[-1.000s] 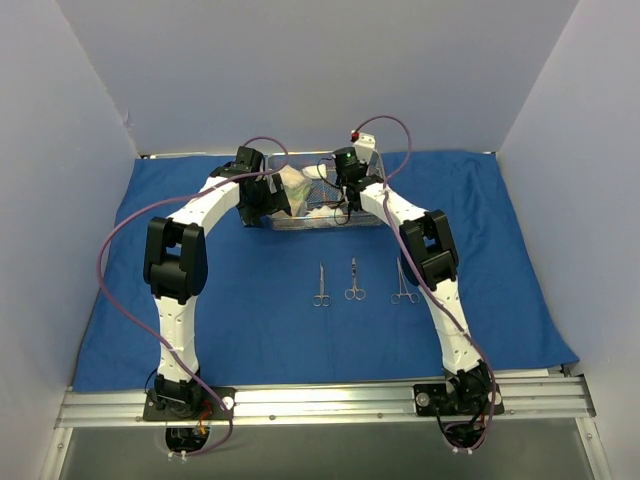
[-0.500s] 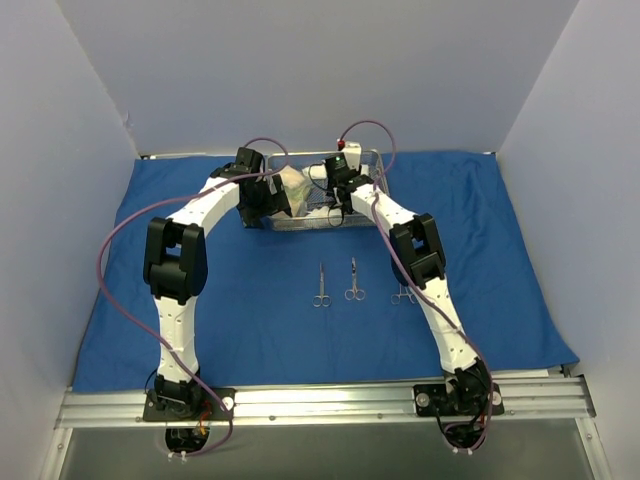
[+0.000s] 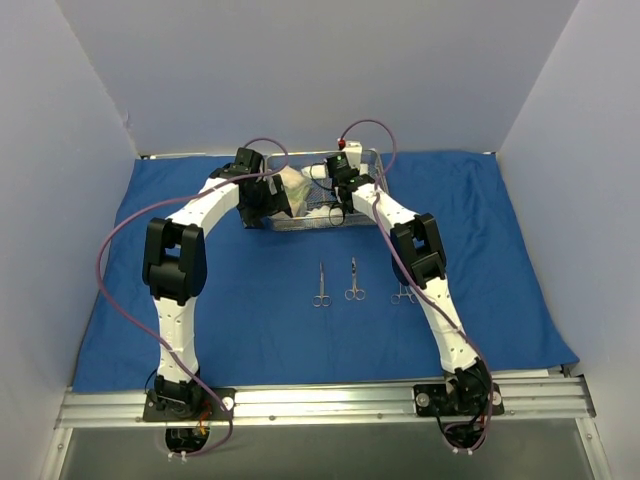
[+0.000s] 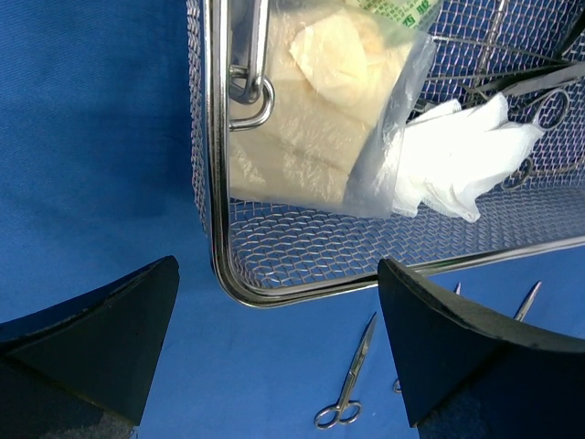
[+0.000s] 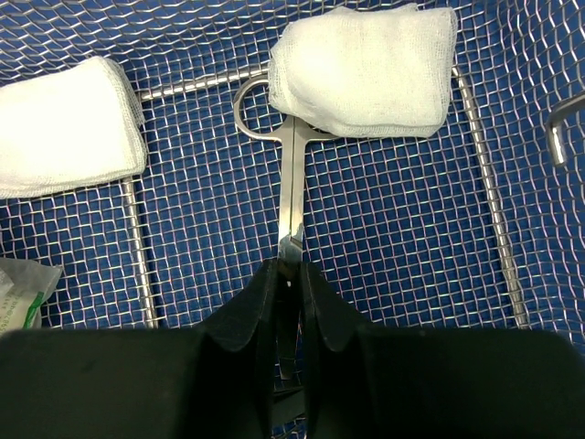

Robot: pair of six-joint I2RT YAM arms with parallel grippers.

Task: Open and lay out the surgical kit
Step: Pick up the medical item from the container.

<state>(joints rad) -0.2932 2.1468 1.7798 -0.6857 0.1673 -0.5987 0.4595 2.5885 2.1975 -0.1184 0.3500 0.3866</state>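
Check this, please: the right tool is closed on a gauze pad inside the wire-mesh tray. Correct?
No. The right tool is closed on the scissors, not on a gauze pad; it is inside the wire-mesh tray. The right wrist view shows this.

The blue drape lies spread flat over the tabletop. At its far middle sits the steel wire-mesh tray. In its left end is a clear packet of cream material, with white gauze pads beside it. The scissors lie flat on the mesh, handles tucked under one pad, blades pinched in the right tool. Nearer, three ring-handled instruments lie in a row on the drape.
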